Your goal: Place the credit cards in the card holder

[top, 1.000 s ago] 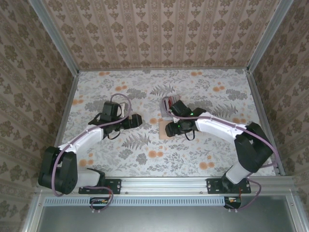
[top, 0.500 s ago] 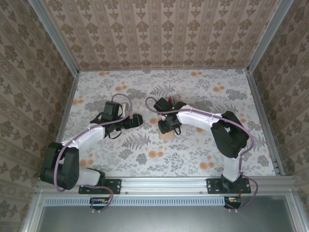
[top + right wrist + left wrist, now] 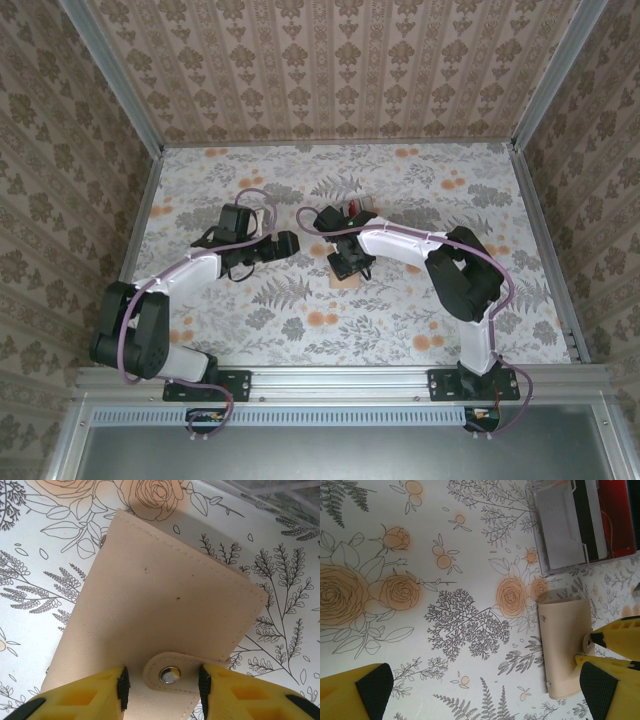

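Left claw [image 3: 485, 690]: spread wide above the flowered desk [image 3: 445, 555].
Right claw [image 3: 161, 677]: part-open, fingers either side of the snap tab.
Card holder [image 3: 165, 600]: lying flat, snapped closed.
Credit cards [image 3: 617, 515]: in a clear case [image 3: 555, 530] just beside the holder.

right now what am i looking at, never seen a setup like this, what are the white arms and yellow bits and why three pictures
These are two robot arms bolted to a flowered table. The overhead picture looks down from behind them. The other two come from a camera on each wrist, so the yellow bits are that arm's own fingers. On the table lie a tan card holder, snapped closed, and a clear tray of credit cards. The left gripper is wide open and holds nothing. The right gripper is down over the card holder, its fingers on either side of the snap tab, not clamped on it.
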